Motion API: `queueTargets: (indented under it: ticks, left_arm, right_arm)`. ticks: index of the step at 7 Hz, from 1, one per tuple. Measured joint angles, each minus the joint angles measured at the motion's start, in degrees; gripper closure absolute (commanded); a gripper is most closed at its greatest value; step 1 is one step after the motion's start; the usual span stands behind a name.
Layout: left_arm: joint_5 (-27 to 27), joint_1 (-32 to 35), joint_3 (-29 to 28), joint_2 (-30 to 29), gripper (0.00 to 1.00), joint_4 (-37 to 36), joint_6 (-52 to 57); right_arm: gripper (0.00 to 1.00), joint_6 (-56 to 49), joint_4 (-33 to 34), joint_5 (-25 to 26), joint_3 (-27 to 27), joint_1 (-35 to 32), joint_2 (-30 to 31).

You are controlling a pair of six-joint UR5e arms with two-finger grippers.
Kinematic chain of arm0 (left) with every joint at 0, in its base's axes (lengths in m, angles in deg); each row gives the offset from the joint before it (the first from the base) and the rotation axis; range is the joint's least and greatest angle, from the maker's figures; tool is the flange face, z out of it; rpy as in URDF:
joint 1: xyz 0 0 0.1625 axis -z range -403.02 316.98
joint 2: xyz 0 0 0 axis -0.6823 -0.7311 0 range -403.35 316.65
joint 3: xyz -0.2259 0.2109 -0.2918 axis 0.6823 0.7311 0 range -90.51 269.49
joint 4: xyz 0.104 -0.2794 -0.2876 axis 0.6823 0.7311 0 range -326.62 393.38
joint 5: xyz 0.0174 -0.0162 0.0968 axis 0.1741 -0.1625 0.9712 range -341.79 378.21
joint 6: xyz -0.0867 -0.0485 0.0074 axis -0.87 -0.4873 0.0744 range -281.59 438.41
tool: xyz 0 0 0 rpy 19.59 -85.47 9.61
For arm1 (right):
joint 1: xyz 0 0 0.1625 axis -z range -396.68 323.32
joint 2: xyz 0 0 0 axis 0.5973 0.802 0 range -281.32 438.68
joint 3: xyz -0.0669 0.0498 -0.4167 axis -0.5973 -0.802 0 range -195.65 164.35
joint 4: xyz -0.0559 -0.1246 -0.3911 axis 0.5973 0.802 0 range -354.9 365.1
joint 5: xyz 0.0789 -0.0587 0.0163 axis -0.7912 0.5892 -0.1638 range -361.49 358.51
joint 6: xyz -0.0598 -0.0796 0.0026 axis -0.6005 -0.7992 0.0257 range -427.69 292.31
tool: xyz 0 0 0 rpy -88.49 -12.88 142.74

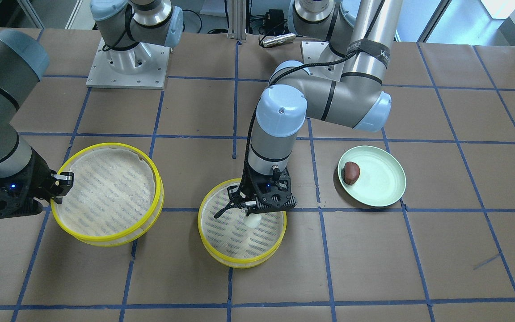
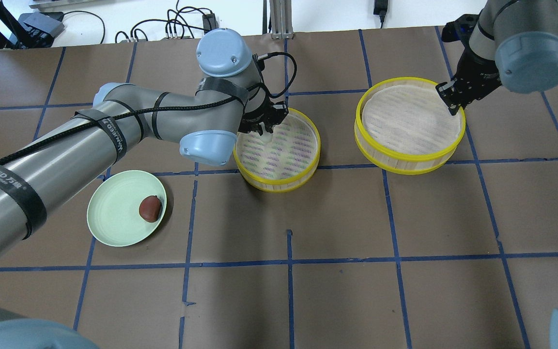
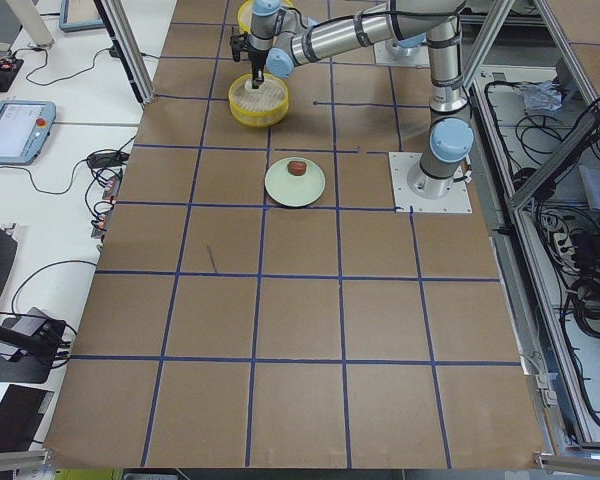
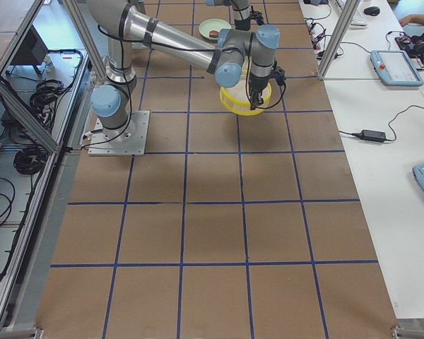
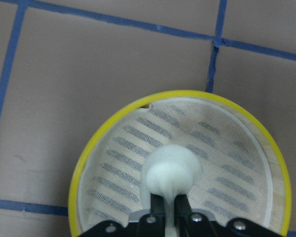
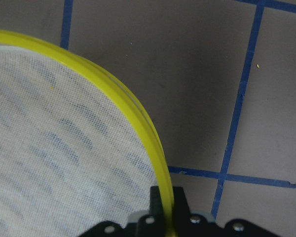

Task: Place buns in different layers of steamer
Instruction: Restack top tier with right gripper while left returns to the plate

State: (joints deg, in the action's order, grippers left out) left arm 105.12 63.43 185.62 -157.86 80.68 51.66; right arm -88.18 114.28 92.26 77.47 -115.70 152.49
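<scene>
White bun: The white bun (image 5: 170,170) hangs over the small steamer layer (image 2: 279,185), near its middle. I cannot tell whether its underside touches the cloth liner.
Left fingers: The left fingers (image 5: 157,210) are nearly pressed together, pinching one edge of the white bun, and the dough bulges out beyond the tips.
Handling of the white bun: It looks soft, light and easily dented, since it already deforms where it is pinched. A gentle hold lower on its sides would likely mark it less than a hard nip at the edge.
Release risk: A soft surface like this may cling to the pads, so the bun could lift or roll as the fingers spread.
Brown bun: The brown bun (image 1: 352,172) lies on the green plate (image 1: 387,190), toward the rim, well apart from both layers. It is probably just as soft. Taking it across its narrow width from above seems best, and the plate may slide on the tabletop (image 1: 418,259).
Right fingers: The right fingers (image 6: 158,205) straddle and pinch the yellow rim of the large steamer layer (image 1: 105,239), one inside and one outside.
Handling of the layer: It looks stiff and light, with a thin wall, so the rim is the natural hold. Held at one point it would tend to tilt.
</scene>
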Motion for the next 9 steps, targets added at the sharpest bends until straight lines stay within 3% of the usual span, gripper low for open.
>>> queueTargets:
  ticks: [3, 6, 9]
  left_arm:
    - [0.82, -0.44, 0.77, 0.48, 0.0, -0.02, 4.62]
    - [7.99, -4.05, 3.68, 2.16, 0.0, 0.18, 15.92]
    - [11.05, -15.02, 16.15, 9.31, 0.0, 0.12, 32.83]
  right_arm:
    - [0.98, 2.14, -1.11, -0.53, -0.57, -0.18, 0.93]
    - [0.98, 7.29, -1.73, -1.06, -1.26, -2.6, 1.46]
    - [0.98, 24.83, -1.19, -1.61, -3.63, -13.0, -0.57]
